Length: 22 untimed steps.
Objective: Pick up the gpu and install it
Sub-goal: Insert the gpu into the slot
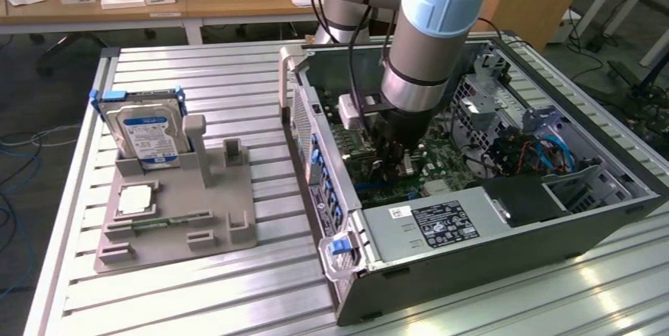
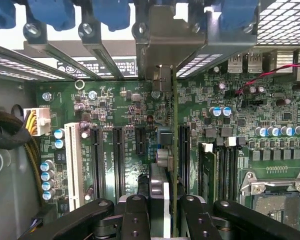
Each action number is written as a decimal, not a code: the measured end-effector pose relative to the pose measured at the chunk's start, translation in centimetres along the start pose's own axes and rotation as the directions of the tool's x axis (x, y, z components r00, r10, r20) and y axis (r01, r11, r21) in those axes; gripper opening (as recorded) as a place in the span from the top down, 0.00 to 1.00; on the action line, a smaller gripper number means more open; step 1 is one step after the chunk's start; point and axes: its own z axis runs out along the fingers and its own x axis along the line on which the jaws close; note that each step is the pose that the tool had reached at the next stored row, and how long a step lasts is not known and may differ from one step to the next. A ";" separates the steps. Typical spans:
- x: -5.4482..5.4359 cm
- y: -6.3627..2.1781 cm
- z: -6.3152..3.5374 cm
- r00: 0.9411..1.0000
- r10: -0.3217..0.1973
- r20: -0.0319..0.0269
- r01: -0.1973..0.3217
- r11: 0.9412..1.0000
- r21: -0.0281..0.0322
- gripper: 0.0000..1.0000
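Observation:
My gripper [image 1: 393, 157] reaches down into the open computer case [image 1: 502, 273], just above the green motherboard [image 1: 439, 156]. In the wrist view the gripper [image 2: 165, 216] is shut on the gpu [image 2: 174, 150]. The card is seen edge-on as a thin line running away from the black fingers [image 2: 135, 217]. Its silvery metal bracket [image 2: 162, 45] stands at the case's rear slot openings. The card hangs over the black expansion slots [image 2: 117, 160] of the motherboard [image 2: 115, 110]. Whether its edge sits in a slot I cannot tell.
A grey fixture [image 1: 225, 222] on the slatted table holds an upright silver hard drive [image 1: 146, 134] and a small square chip [image 1: 137, 199]. Inside the case are the power supply [image 1: 434, 225], blue cables [image 1: 549, 152], a white slot [image 2: 73, 160], memory slots [image 2: 225, 167] and the processor socket [image 2: 275, 197].

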 end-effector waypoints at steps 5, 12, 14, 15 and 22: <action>0.0 0.00 0.23 1.000 0.000 0.000 0.000 1.000 -0.002 0.72; 0.0 -0.01 0.24 1.000 0.000 0.000 0.000 1.000 -0.002 0.72; 0.0 -0.01 0.24 1.000 0.000 0.000 0.000 1.000 -0.002 0.72; 0.0 -0.01 0.25 1.000 0.000 0.000 0.000 1.000 -0.002 0.72; 0.0 0.02 1.13 1.000 0.000 0.000 0.000 1.000 -0.002 0.72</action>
